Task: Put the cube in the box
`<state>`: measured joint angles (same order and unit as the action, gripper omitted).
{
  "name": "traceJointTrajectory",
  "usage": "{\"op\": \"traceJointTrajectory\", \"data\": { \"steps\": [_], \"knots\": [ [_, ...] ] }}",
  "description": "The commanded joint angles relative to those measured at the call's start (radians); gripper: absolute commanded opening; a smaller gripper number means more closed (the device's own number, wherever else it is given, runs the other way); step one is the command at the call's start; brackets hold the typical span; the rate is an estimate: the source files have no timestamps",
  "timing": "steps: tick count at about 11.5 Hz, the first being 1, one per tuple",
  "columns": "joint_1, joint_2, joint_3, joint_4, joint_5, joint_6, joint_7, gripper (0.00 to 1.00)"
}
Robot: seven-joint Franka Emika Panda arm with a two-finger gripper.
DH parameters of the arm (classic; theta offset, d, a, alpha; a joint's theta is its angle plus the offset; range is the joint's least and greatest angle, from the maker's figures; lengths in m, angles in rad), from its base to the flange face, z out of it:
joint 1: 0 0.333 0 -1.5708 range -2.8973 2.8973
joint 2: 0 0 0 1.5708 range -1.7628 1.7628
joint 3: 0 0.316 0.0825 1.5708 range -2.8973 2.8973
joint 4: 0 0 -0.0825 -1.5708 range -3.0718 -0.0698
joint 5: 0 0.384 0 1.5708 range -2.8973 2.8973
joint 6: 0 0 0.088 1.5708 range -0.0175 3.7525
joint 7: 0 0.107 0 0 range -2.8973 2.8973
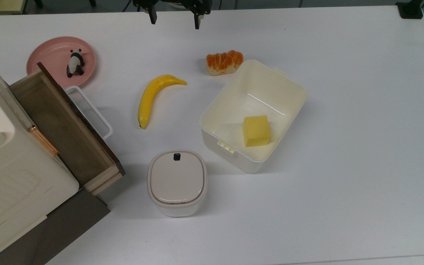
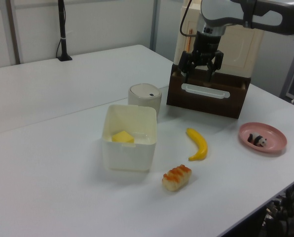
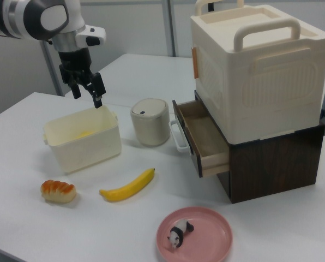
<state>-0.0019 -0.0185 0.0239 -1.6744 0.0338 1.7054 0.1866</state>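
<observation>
Rounded white and light-grey arm links (image 2: 245, 12) with a dark band at one joint. Black wrist section below, ending in a black two-finger gripper (image 3: 86, 93) with slim, straight black fingers (image 1: 153, 16). Thin dark cable (image 2: 183, 27) hanging beside the wrist.

Yellow cube (image 1: 256, 130), cream-white box (image 1: 289, 81)

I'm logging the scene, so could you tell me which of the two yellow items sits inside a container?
The cube, a sharp-edged yellow block, rests on the floor of the box. The banana, long and curved, lies on the bare table beside it.
</observation>
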Motion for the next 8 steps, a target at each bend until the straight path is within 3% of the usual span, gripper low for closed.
{"op": "traceJointTrajectory", "data": {
  "steps": [1, 4, 8],
  "knots": [
    [0.042, -0.014, -0.021, -0.005, 0.012, -0.013, 0.020, 1.00],
    [0.043, -0.015, -0.021, -0.011, 0.012, -0.012, 0.007, 1.00],
    [0.043, -0.017, -0.032, -0.011, 0.009, -0.020, -0.139, 1.00]
  ]
}}
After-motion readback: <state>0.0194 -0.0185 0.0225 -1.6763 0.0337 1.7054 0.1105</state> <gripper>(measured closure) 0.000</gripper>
